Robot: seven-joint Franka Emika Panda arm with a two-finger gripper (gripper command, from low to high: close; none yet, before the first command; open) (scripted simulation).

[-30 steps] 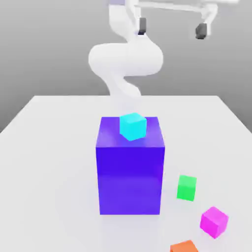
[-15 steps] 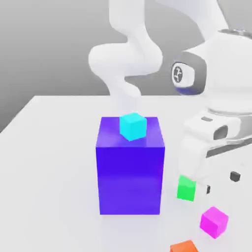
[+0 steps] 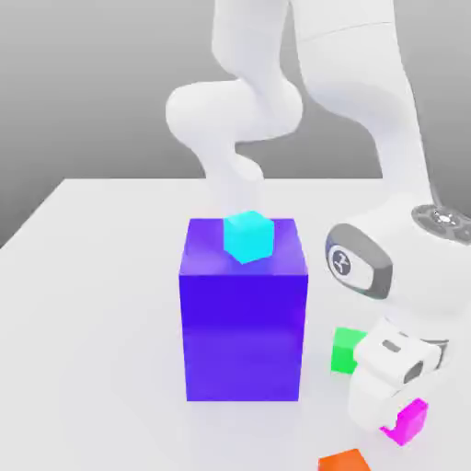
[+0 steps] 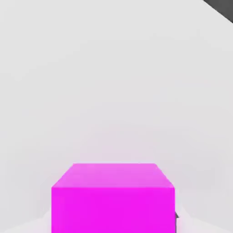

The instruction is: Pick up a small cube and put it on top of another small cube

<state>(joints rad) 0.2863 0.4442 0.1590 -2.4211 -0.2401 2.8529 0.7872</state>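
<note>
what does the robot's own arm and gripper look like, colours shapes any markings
The arm is glossy white, with smooth, rounded, tube-like segments and bulging joints. Near the wrist is a grey band around a white disc bearing a small dark emblem, and a grey round flange with fine detail sits on top. The gripper's white housing has rounded edges and small dark grey recesses.

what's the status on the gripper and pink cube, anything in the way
Gripper shut on pink cube. Not yet stacked on another cube. Green cube close by, might get bumped on the way up.
</note>
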